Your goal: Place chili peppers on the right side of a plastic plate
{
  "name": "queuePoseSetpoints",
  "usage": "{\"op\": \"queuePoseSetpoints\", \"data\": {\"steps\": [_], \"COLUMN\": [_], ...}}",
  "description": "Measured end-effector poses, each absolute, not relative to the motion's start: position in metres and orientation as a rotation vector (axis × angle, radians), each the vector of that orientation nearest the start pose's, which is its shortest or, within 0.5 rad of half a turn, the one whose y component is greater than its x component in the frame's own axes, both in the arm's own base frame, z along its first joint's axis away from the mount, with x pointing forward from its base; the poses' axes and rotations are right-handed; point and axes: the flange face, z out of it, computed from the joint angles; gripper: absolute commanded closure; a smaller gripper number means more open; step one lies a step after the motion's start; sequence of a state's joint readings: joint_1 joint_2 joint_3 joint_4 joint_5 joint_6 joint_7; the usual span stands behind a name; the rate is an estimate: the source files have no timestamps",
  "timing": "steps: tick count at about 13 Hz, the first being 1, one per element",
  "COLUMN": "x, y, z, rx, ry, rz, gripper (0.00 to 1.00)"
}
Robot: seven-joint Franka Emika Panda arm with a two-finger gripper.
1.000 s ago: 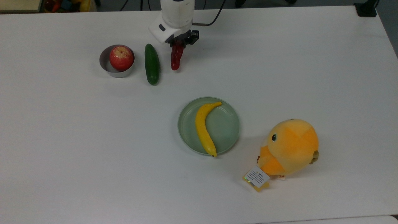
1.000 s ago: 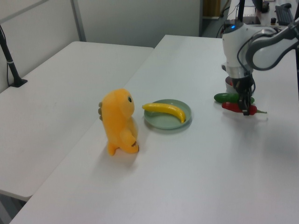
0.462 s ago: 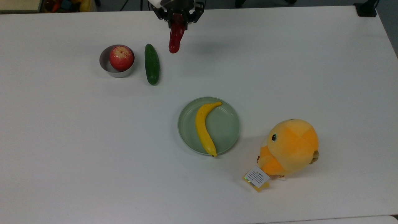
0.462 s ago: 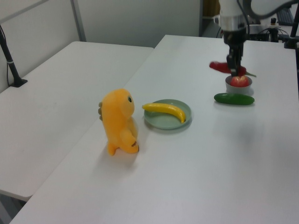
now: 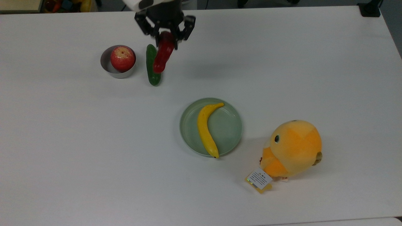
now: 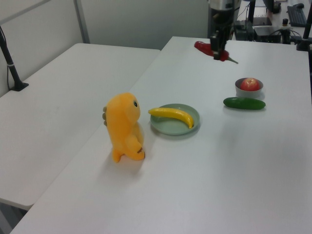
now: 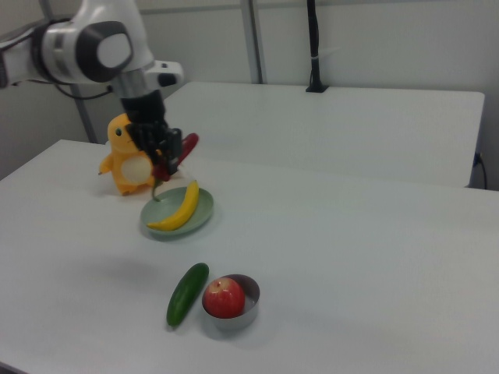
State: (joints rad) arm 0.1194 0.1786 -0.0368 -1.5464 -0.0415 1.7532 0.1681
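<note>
Near the top view's upper edge, the hand (image 5: 165, 31) grips the chili pepper (image 5: 162, 53) by its upper end, its tip overlapping the cucumber (image 5: 151, 67). To the top view's left an apple (image 5: 122, 58) sits in a metal ring bowl (image 5: 105, 64). Lower on the white bench (image 5: 62, 141), a banana (image 5: 205, 128) lies across the plastic plate (image 5: 230, 125), with a plush chick (image 5: 292, 149) just beside it.

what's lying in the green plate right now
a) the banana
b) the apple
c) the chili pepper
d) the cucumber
a: the banana lies across the plastic plate, while the gripper holds the chili pepper up above the table, away from it.
</note>
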Motion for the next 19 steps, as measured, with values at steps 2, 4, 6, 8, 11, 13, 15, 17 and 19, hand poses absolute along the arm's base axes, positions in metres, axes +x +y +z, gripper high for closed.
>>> {"op": "queuePoseSetpoints", "data": {"steps": [2,4,6,8,11,13,15,17,19], "x": [0.655,0.678,0.693,0.708,0.721,0.729,0.734,0.738,0.739], "y": [0.034,0.025,0.022,0.019,0.019,0.018,0.018,0.019,0.017], "z": [0.535,0.517,0.491,0.455,0.402,0.369,0.346,0.329,0.318], "rx": [-3.166,-3.151,-3.15,-3.154,-3.161,-3.161,-3.159,-3.156,-3.158], "ry": [0.165,0.176,0.132,0.112,0.095,0.092,0.089,0.085,0.086], "rz": [-0.208,-0.326,-0.372,-0.375,-0.348,-0.353,-0.372,-0.393,-0.384], "gripper": [0.67,0.67,0.67,0.67,0.67,0.66,0.64,0.57,0.26]}}
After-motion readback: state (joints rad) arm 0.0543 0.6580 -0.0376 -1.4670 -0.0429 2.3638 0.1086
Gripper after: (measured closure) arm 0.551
